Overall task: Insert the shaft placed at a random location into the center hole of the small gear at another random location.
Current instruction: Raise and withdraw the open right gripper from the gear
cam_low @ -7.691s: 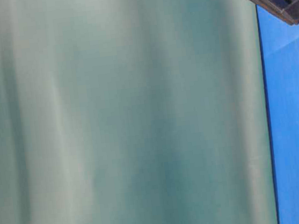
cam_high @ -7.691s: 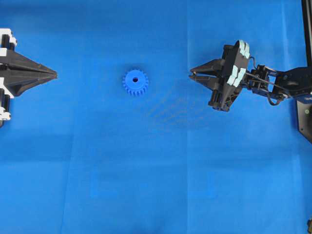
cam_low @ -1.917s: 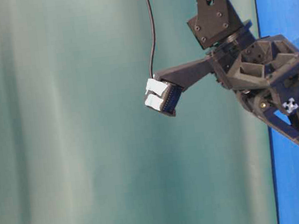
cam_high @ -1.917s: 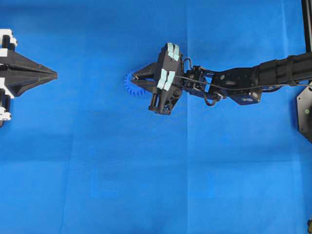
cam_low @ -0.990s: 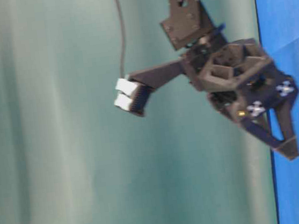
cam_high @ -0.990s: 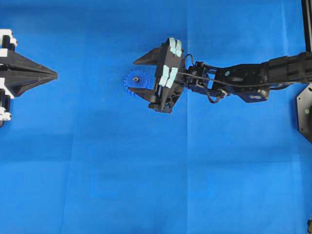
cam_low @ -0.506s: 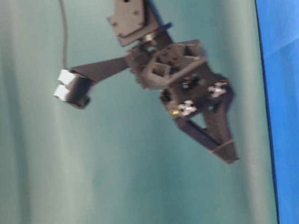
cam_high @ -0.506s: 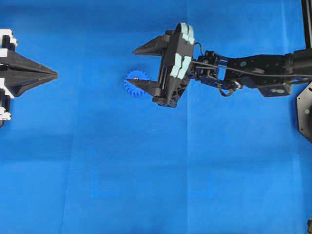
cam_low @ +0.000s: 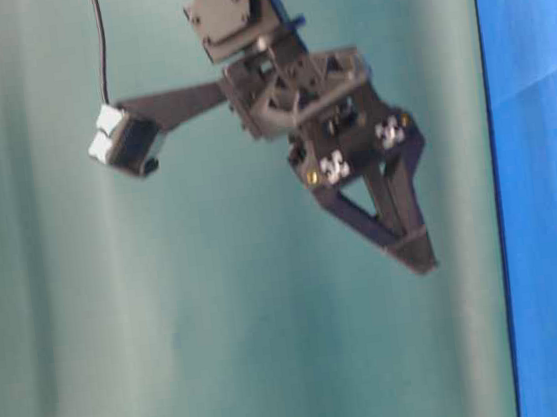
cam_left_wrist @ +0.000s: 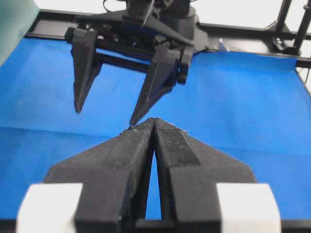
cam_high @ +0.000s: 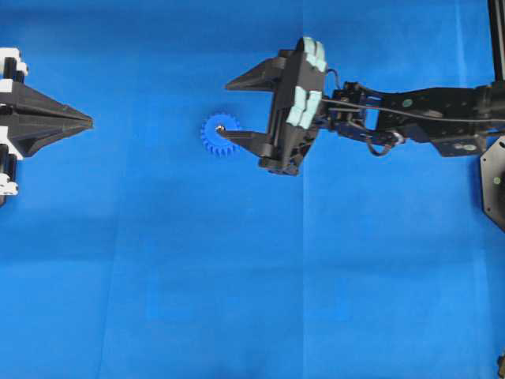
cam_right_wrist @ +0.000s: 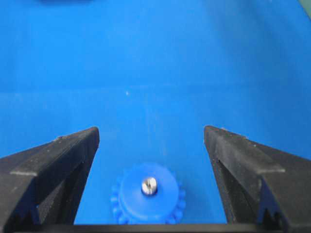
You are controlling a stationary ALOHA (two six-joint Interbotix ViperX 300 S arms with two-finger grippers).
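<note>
view: right wrist | I see the small gear (cam_right_wrist: 148, 194) flat on the blue cloth (cam_right_wrist: 155, 63), low centre | the shaft (cam_right_wrist: 149, 185) stands in the gear's hub | right gripper (cam_right_wrist: 151, 138) fingers (cam_right_wrist: 53, 160) spread wide on both sides of the gear, holding nothing

Shaft (cam_right_wrist: 149, 185) upright in small gear (cam_right_wrist: 147, 195) (on the cloth (cam_high: 237, 276)), right gripper (cam_high: 227, 110) above, left gripper (cam_high: 88, 121) well apart
</note>
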